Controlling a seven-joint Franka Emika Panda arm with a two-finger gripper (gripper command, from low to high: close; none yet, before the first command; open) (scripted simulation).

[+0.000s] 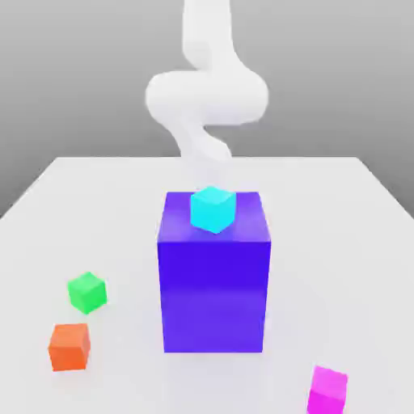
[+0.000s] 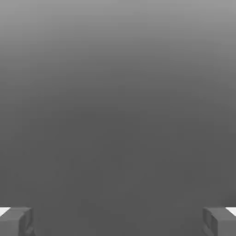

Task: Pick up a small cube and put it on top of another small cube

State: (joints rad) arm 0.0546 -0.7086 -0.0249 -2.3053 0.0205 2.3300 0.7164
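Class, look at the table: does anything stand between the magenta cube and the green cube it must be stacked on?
Yes. The big blue-violet block, with a cyan cube on top, stands between the magenta cube and the green cube.

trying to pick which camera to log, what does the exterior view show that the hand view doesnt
Exterior view: the white table, the big blue-violet block with a cyan cube on its top, the green cube and orange cube on the exterior view's left, the magenta cube at the lower right, and the white arm behind the block.

Hand view: the end effector, its two fingertips set wide apart, open and holding nothing, against plain grey.

Shared: the plain grey backdrop; none of the cubes appears in both.
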